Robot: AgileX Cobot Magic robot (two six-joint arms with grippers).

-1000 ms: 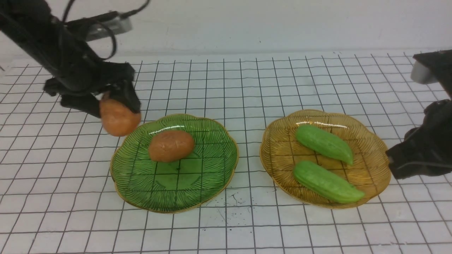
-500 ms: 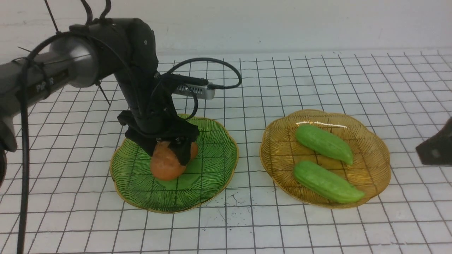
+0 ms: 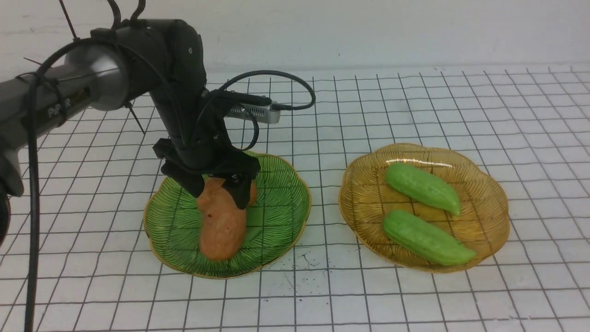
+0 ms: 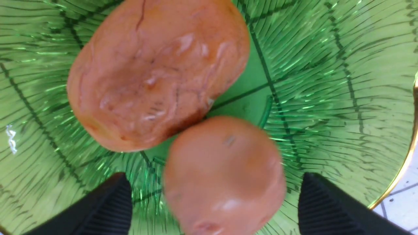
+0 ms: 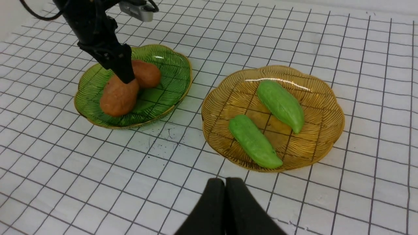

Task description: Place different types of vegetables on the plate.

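On green plate | nearer potato lengthwise near-far | left gripper spread | right gripper fingers together

My front camera looks forward across the table; left wrist stares close into the green plate; right wrist, farther back, shares that plate with front.

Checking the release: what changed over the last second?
The left claw carried its potato rightward from beside the green plate, laid it beside the other potato and opened. The right claw, shut, left the front view. The plates, including the amber plate, and both cucumbers stayed put.
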